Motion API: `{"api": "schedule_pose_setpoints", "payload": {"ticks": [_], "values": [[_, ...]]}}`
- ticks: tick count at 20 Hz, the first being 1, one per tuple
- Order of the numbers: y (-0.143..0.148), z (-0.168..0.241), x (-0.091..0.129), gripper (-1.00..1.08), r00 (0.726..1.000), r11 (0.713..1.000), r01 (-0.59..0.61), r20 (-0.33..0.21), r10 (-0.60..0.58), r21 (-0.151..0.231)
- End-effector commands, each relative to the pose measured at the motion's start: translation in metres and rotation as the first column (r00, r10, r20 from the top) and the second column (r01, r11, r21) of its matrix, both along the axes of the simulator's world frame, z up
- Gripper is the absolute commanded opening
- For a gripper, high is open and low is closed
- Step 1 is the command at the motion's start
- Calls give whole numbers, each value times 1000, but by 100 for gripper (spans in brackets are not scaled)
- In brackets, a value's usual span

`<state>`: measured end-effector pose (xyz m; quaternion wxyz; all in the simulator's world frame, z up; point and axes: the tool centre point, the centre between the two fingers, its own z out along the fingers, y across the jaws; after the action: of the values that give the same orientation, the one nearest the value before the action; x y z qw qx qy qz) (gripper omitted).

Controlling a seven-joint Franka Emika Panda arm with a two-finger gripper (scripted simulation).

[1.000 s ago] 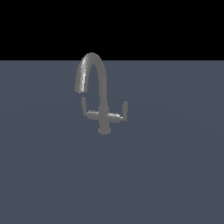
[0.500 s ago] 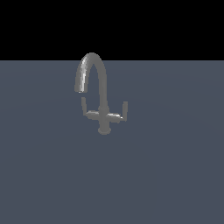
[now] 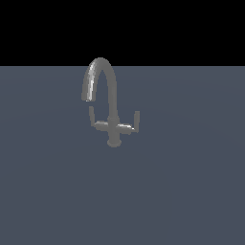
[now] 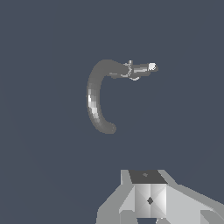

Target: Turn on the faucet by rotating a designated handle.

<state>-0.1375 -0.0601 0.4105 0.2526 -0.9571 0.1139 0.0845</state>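
Note:
The faucet [image 3: 111, 95] is a dull grey gooseneck tap standing upright on a flat blue-grey surface [image 3: 191, 191]. Its spout mouth turns down toward the exterior view's left. The handle [image 3: 130, 126] is the lever with a bent-up tip branching toward the exterior view's right. A matching lever [image 3: 95, 122] sits under the spout mouth. In the wrist view the faucet [image 4: 97, 98] shows from above, with the handle [image 4: 142, 69] ending in a bright tip. My gripper [image 4: 150, 200] shows there, well apart from the faucet, with its fingertips in frame. The gripper is out of the exterior view.
The blue-grey surface [image 4: 43, 166] spreads around the faucet on all sides in both views. A black band [image 3: 122, 28] fills the area behind the surface's far edge in the exterior view.

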Motion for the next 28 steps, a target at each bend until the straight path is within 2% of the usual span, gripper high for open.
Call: {"api": "schedule_pose_setpoints", "payload": {"ticks": [1,8,15,22,28], "values": [[-7,-12,12,-100,999,998,29,-17,-28,63],[-23,-47,40,-100,993,968,107,-73,-92,225],[-33,-84,65,-100,980,909,184,-136,-142,373],[-39,-124,87,-100,962,820,263,-209,-179,509],[-39,-161,105,-100,940,715,334,-279,-198,614]]}}
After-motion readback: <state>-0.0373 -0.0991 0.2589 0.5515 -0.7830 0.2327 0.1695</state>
